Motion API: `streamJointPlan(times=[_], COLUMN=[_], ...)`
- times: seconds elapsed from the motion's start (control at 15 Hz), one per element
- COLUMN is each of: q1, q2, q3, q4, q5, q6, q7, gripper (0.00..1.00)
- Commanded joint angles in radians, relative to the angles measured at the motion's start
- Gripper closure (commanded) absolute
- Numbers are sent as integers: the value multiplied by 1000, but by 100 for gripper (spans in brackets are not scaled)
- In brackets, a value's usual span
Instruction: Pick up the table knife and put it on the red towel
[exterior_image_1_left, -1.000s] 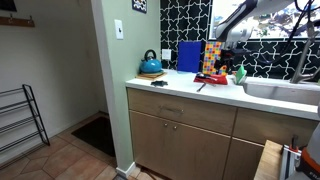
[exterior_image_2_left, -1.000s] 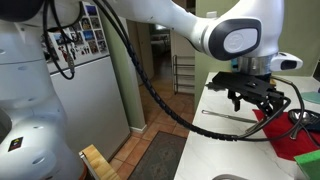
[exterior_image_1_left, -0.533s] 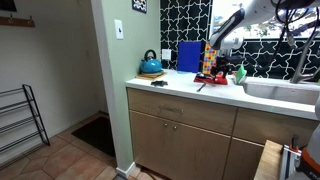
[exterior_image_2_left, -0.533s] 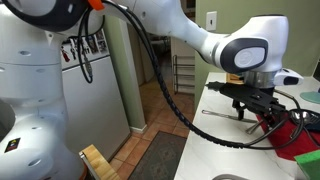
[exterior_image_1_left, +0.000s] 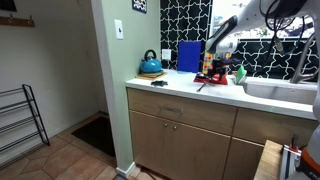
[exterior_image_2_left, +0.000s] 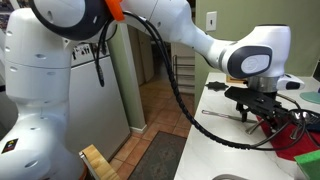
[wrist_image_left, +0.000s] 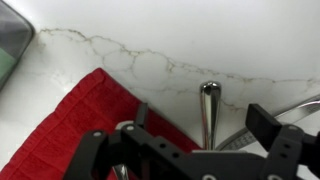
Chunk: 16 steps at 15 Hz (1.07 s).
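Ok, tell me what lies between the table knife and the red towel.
Only bare countertop separates table knife and red towel, in the wrist view.

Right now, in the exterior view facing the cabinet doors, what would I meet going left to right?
Metal floor rack → wall light switch → blue kettle → blue board → green object → white sink. Items that overlap between the board and the green object are left out.

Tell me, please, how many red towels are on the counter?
1. The red towel lies flat on the white counter, beside the table knife, partly below the end effector. Another could be hidden from these views.
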Motion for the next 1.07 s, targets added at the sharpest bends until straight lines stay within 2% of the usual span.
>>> streamJointPlan(times=[0.0,0.67,0.73,0.8,1.0], q1=[-23,-18,-20,-22,-25], q2=[43,65,65,64,52], q3=[25,32,34,35,31], q4=[52,83,86,88,89], q5=[6,-16,-13,-12,-22], q6=[-36,-101,-110,-115,-108], q7=[24,71,66,60,43], gripper=[17,94,99,94,94])
